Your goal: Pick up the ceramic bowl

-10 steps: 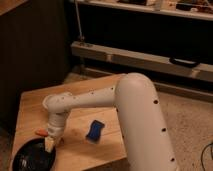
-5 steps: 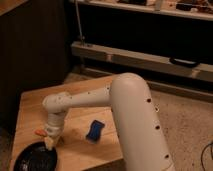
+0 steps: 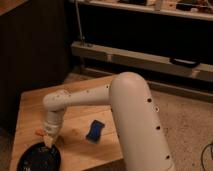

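The ceramic bowl (image 3: 36,158) is wide, shallow and glossy black. It sits at the near left corner of the wooden table (image 3: 75,100). My white arm reaches across the table from the right and bends down over the bowl. My gripper (image 3: 49,141) hangs at the bowl's far right rim, its pale tip just above or touching the rim.
A blue object (image 3: 94,130) lies on the table to the right of the gripper. A small orange item (image 3: 39,132) lies just left of the gripper. A dark cabinet and a metal shelf rail (image 3: 140,57) stand behind the table. Speckled floor lies to the right.
The arm has shifted slightly, and the gripper stays low at the bowl's rim. The bowl has shifted slightly to the right, and the blue object has not moved.
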You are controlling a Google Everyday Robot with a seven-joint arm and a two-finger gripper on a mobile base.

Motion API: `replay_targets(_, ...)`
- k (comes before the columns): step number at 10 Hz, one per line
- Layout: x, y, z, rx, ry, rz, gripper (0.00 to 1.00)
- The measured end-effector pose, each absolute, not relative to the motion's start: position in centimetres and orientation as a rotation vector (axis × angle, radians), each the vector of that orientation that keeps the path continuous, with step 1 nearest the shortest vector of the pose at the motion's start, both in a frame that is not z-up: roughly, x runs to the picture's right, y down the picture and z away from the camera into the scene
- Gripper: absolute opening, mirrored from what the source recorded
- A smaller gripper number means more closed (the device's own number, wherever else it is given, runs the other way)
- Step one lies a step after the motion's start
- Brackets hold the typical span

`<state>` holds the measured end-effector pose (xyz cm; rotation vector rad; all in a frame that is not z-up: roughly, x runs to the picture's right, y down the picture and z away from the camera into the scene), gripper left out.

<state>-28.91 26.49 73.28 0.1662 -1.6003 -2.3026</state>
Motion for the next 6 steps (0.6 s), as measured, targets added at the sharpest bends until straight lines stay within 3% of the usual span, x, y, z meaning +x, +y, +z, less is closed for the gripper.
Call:
replay_targets(3, -27.4, 22.1, 69.4, 0.176, -1.548, -2.360, 0.00)
replay_targets(6, -23.7, 14.9, 65.0, 0.215, -1.547, -2.411, 0.00)
